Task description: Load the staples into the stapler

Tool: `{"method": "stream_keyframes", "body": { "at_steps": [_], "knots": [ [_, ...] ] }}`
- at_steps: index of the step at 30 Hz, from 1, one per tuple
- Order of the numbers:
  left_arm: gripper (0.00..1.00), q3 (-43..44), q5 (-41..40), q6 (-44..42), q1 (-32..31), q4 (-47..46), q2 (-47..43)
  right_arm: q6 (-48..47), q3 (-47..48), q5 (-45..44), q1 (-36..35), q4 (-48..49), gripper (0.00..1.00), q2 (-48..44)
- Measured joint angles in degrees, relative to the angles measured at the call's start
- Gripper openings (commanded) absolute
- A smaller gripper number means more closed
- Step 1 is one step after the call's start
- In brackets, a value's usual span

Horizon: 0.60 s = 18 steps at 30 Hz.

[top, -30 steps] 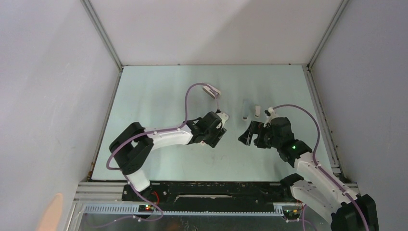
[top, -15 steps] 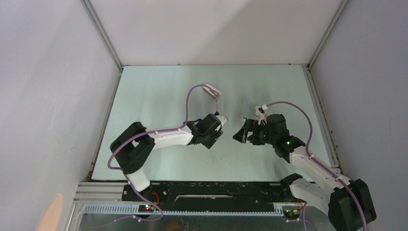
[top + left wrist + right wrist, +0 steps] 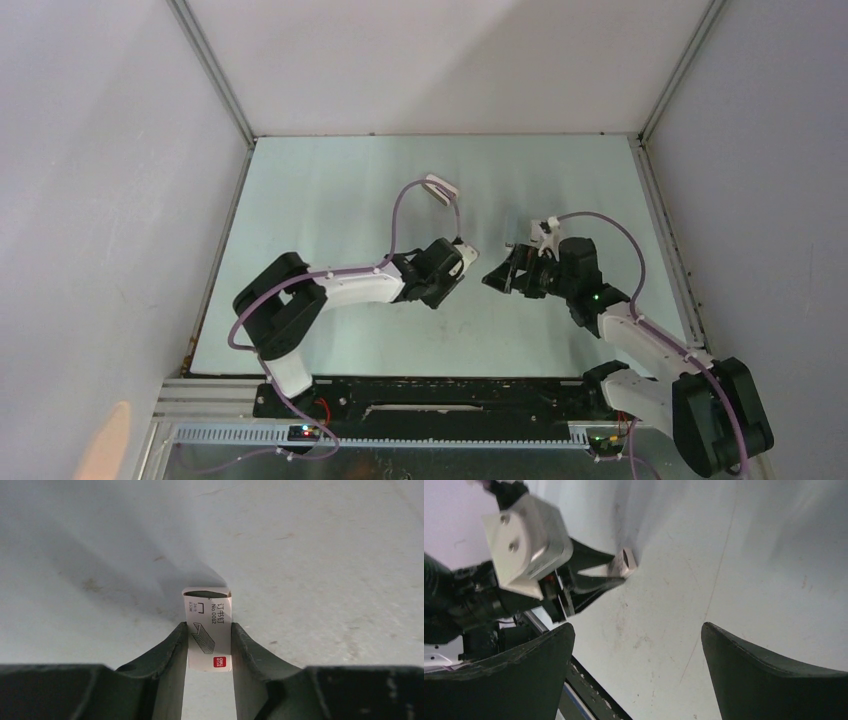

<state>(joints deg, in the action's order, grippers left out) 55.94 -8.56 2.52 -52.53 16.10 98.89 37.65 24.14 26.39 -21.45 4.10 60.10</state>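
Left wrist view shows the left gripper [image 3: 208,630] closed onto one small white box sleeve [image 3: 207,615] with a red mark. The sleeve's long axis runs along the fingers, and its far end is open and looks hollow. In the right wrist view the right gripper [image 3: 636,630] is spread wide and holds nothing. It faces the sleeve from the side, near it but apart, so it is probably the arm to reach in. I count one sleeve and two grippers. The staples and the stapler cannot be made out in any view.
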Motion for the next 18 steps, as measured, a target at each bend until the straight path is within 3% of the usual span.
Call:
{"method": "stream_keyframes", "body": {
  "at_steps": [5, 11, 18],
  "knots": [
    [0.47, -0.2, 2.9, -0.7, -3.0, -1.8, 0.0, 1.5, -3.0, 2.6, 4.2, 4.1, 1.0, 0.4],
    [0.64, -1.6, 3.6, -1.5, -4.0, -3.6, -0.6, 3.1, -3.4, 6.0, 4.4, 11.1, 0.91, 7.4],
    [0.66, -4.2, 2.8, -1.5, -3.9, -4.9, -2.7, 7.8, -3.4, 10.5, 3.9, 24.3, 0.82, 22.4]
  ]
}}
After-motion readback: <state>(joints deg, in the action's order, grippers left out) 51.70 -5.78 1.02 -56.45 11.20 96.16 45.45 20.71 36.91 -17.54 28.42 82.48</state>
